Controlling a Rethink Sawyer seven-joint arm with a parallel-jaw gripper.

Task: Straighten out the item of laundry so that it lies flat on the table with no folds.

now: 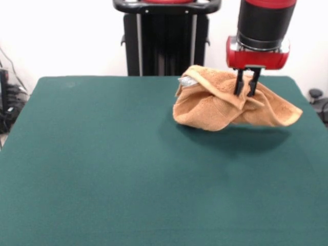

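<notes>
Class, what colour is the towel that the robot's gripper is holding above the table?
Orange-tan, seen best in the front view: the towel hangs bunched from the gripper.

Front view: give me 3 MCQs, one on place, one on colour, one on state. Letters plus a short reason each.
1. Where is the orange-tan terry-cloth towel on the dark green felt-topped table?
A. toward the pedestal side, right of the picture's middle
B. at the near edge, on the left
C. dead centre

2. What colour is the collar just above the gripper?
A. blue
B. red
C. yellow

3. What state is the towel in?
A. spread flat
B. bunched in folds and lifted, pinched by the fingers
C. draped over the table's edge

Answers:
1 A, it sits in the upper right of the tabletop.
2 B, a red ring shows under the black arm segment.
3 B, the cloth hangs crumpled from the fingers with a shadow beneath.
</notes>
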